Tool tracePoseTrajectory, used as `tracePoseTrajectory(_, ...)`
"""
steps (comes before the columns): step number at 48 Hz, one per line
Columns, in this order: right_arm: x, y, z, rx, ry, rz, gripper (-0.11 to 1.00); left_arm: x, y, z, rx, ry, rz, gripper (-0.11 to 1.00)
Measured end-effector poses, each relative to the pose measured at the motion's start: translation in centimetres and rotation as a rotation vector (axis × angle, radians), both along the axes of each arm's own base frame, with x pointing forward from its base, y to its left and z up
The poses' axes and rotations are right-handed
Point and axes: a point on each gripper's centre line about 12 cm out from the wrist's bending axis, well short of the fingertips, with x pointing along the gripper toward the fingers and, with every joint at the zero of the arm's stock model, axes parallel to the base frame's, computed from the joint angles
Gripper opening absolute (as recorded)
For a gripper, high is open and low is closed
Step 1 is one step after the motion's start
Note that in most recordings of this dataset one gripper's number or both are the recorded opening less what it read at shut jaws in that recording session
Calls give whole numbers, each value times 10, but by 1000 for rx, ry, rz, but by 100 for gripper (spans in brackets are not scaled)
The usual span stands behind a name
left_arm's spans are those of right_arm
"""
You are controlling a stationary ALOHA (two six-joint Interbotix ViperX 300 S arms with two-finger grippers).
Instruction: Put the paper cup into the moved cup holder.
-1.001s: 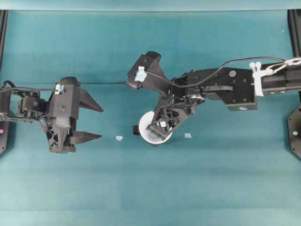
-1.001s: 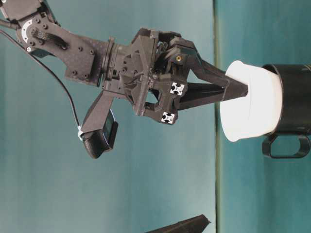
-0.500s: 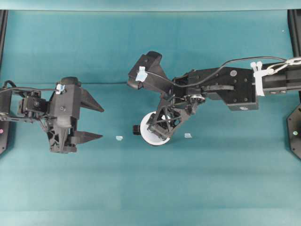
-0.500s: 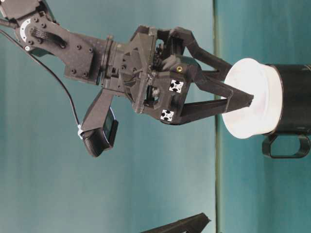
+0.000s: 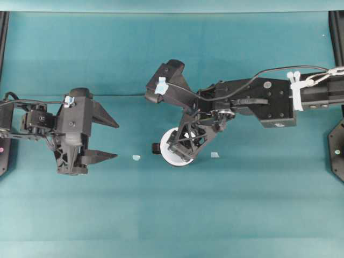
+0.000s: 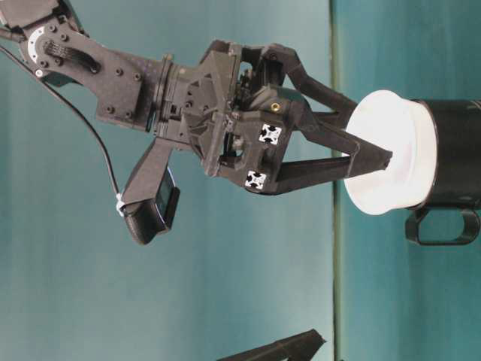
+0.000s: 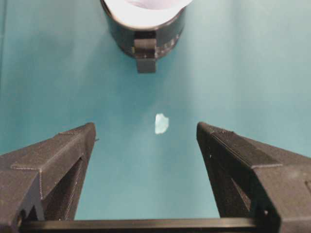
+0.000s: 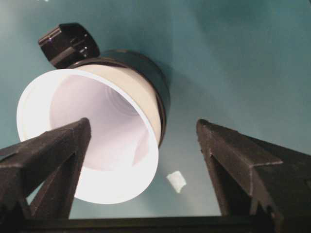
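Right gripper (image 8: 141,145) spread wide, holding nothing, poised directly over the paper cup (image 8: 97,145); one finger (image 8: 46,155) crosses the cup's rim, the other stands clear beside it. Paper cup seated inside the cup holder (image 8: 146,77) on the teal worktop (image 5: 242,204), white rim protruding above the black wall. Left gripper (image 5: 105,138) also wide and empty; the holder stands well ahead of its fingertips, handle tab facing it.
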Motion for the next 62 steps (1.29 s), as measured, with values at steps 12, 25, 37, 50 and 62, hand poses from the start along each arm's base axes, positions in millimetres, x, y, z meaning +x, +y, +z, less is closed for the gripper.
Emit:
tracePoseTrajectory(12, -8, 0, 13, -31, -67, 22, 93, 0, -1, 0, 2, -2, -5, 83)
tracePoseTrajectory(25, -29, 8, 12, -35, -107, 44, 93, 0, -2, 0, 0, 0, -6, 83)
tracePoseTrajectory(37, -40, 15, 18, -40, -192, 63, 93, 0, -2, 0, 1, -2, -7, 83)
tracePoseTrajectory(50, -49, 14, 26, -74, -255, 84, 93, 0, -2, 0, 1, -2, -8, 83)
tracePoseTrajectory(62, -56, 12, 31, -108, -279, 106, 93, 0, -2, 1, 2, -3, -8, 83)
